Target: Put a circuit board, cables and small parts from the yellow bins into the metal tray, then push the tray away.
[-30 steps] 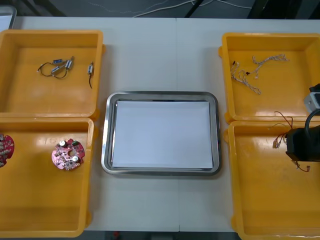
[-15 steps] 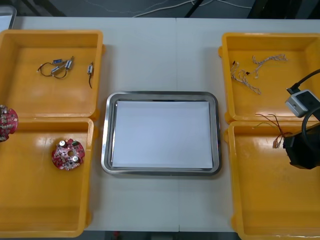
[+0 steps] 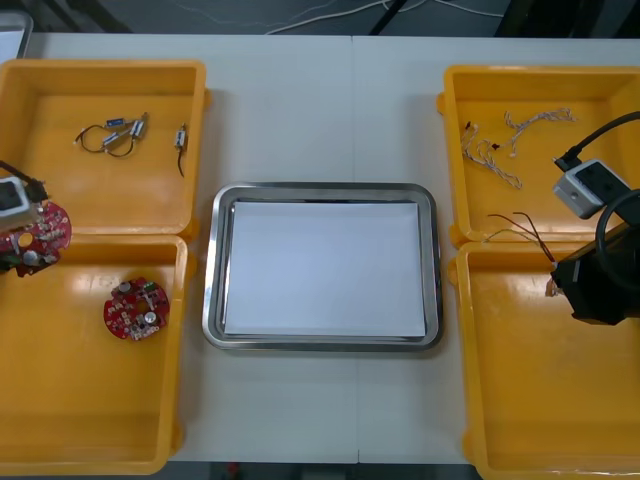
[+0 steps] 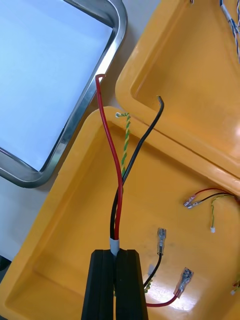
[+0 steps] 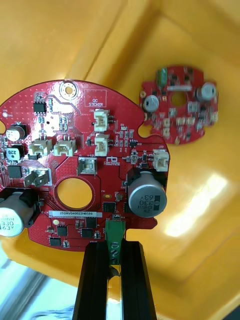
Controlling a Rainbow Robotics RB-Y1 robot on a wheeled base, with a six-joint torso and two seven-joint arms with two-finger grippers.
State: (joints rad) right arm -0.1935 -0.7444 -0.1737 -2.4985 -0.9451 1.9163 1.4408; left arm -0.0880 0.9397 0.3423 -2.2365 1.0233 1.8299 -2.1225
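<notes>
Gripped — circuit board (image 3: 40, 232) in left tool (image 3: 10, 260), cable (image 3: 522, 226) in right tool (image 3: 566, 280).

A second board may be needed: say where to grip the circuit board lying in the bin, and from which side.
Probably the green part at its rim, from straight above: the circuit board lies flat on the yellow bin's floor, so its thin edge offers little hold.

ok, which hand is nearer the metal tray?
Right. The right hand, gripping a cable, hangs over the bin beside the metal tray; the left hand, holding a circuit board, is at the far left.
</notes>
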